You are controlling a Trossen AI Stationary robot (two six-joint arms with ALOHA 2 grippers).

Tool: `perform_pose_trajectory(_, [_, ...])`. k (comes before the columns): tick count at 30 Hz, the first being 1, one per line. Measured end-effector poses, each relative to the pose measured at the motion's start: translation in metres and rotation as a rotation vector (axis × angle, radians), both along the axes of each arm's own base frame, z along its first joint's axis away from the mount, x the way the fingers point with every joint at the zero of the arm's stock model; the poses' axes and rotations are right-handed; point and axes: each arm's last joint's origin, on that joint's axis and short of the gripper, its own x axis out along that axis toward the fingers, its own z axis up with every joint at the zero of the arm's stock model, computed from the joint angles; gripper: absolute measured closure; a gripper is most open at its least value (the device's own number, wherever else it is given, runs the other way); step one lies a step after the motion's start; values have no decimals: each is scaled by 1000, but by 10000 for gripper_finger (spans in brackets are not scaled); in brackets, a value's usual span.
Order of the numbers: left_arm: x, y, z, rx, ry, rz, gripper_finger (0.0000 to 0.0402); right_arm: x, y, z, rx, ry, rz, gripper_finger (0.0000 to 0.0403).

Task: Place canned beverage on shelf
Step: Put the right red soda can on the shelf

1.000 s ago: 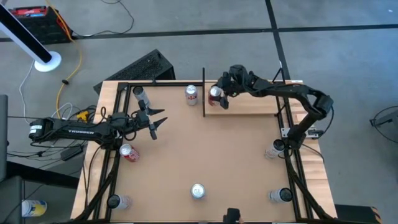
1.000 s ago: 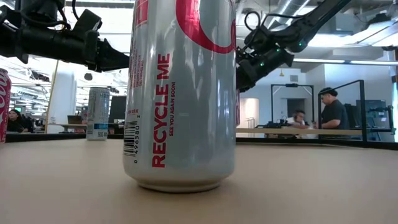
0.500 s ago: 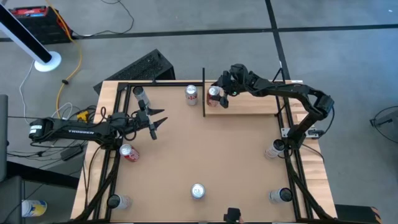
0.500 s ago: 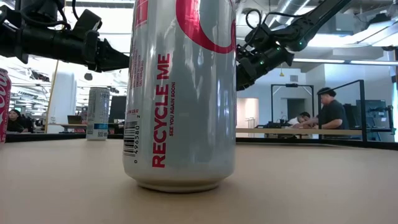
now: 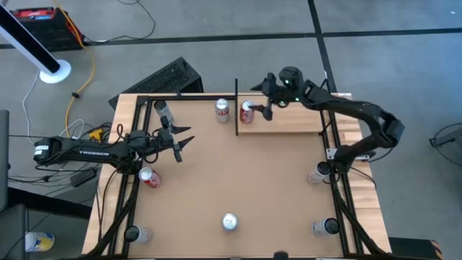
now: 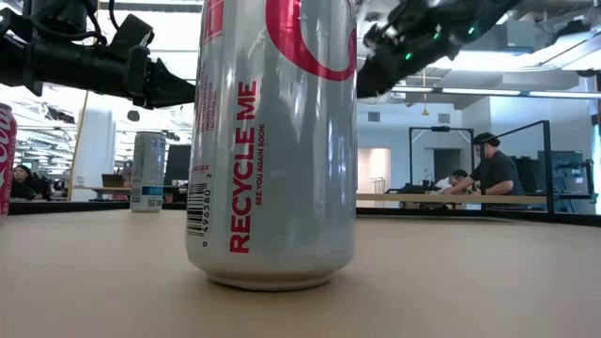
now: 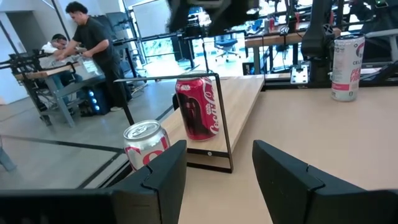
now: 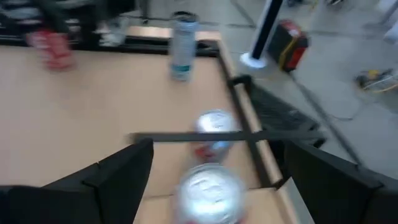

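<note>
The canned beverage, a red can (image 5: pixel 247 112), stands upright on its base at the left end of the pale wooden shelf (image 5: pixel 296 120), right beside the thin black upright bar (image 5: pixel 237 108). The left wrist view also shows the can (image 7: pixel 196 107) on the plank (image 7: pixel 244 99). My right gripper (image 5: pixel 262 101) hovers open above and just to the right of the can, whose top (image 8: pixel 208 190) shows below and between its fingers. My left gripper (image 5: pixel 186 139) waits open over the table's left part with nothing between its fingers (image 7: pixel 219 149).
A silver can (image 5: pixel 222 108) stands on the table just left of the bar. A slim can (image 5: pixel 164 112) and a red can (image 5: pixel 150 177) are near the left arm. A silver can (image 5: pixel 229 221) stands near the front edge. More cans stand at the frame posts.
My right gripper has risen off the red can. The can stays upright on the shelf beside the bar.
</note>
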Motion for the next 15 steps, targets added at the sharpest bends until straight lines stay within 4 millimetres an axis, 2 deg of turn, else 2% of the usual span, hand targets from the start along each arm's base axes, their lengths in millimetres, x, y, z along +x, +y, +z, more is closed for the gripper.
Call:
perform_pose_trajectory(4, [0, 0, 0, 0, 0, -2, 230, 2, 34, -7, 52, 110, 113, 61])
perform_pose_trajectory(8, [0, 0, 0, 7, 3, -1, 230, 8, 60, -25, 64, 160, 205, 141])
perform_pose_trajectory(11, [0, 0, 0, 7, 4, -1, 230, 11, 59, -41, 68, 178, 198, 222])
perform_pose_trajectory(15, [0, 0, 0, 0, 0, -1, 230, 15, 45, -60, 95, 209, 156, 350])
